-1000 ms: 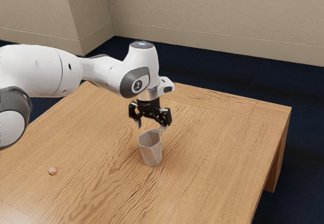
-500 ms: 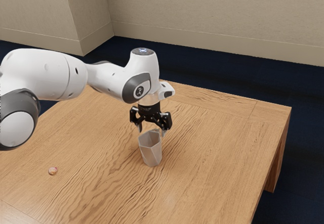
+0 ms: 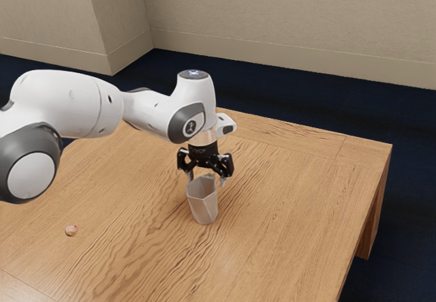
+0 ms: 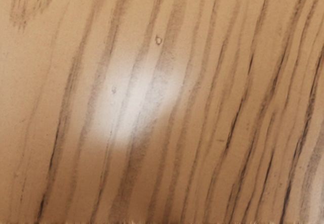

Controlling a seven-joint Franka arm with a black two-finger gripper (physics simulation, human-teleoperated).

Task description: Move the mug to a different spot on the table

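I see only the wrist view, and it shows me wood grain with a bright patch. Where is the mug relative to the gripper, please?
Observer: In the exterior view the grey mug stands upright on the table, just beneath the gripper.
Operator: Are the fingers closed on it?
Observer: No, they are spread open at about the height of its rim. It is not grasped.
Operator: Is anything else on the table?
Observer: One small pinkish object lies toward the exterior view's left, well apart from the mug.
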